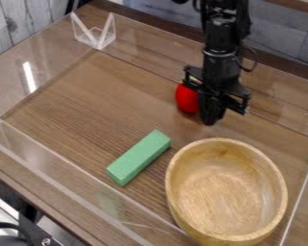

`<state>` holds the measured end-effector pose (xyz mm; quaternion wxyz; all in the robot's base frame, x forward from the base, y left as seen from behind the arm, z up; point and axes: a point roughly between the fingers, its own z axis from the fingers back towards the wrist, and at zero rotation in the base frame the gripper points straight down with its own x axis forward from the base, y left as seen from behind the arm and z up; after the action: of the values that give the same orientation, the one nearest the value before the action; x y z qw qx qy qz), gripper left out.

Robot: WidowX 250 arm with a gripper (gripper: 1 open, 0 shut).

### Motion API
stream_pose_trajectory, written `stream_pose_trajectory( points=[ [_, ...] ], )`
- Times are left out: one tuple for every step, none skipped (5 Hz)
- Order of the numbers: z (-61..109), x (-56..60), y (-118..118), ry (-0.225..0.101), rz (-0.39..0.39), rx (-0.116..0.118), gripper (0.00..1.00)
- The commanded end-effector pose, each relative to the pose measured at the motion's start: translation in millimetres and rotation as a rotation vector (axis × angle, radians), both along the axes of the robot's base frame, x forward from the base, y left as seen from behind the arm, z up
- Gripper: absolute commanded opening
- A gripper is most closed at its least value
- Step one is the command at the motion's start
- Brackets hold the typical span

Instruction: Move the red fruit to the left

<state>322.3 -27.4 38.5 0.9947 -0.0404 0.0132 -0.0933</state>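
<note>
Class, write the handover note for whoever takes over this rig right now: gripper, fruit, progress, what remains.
Gripper: shut, at the red fruit; whether it grips it is unclear.
Fruit: on the table, partly hidden by the gripper, beyond the wooden bowl and green block.
Done: gripper is at the fruit; no finished move can be confirmed.
Left: probably secure the fruit, shift it left, release.

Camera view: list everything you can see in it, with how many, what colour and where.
Bowl: one, light wood, near edge of the table, right side
Block: one, green, left of the bowl
Red fruit: one, red, beyond the bowl, beside the claw
Wire-like stand: one, whitish, far left of the table
Table: one, brown wood, under everything
Arm with claw: one, black, reaching in from the far side
</note>
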Motion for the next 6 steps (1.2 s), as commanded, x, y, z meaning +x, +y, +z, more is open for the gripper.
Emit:
stream_pose_trajectory(
  points=[
    [14.9,20.2,8,-0.075,0.026,-0.005,0.0],
    [8.7,28.2,17,-0.07,0.054,-0.006,0.0],
    [-1.8,30.6,15,-0.065,0.033,-0.011,1.0],
    [-3.3,31.7,9,-0.062,0.009,-0.018,1.0],
    [-5.1,31.0,8,-0.068,-0.01,-0.022,0.0],
    [-7.2,29.8,9,-0.069,-0.019,-0.023,0.0]
  ],
)
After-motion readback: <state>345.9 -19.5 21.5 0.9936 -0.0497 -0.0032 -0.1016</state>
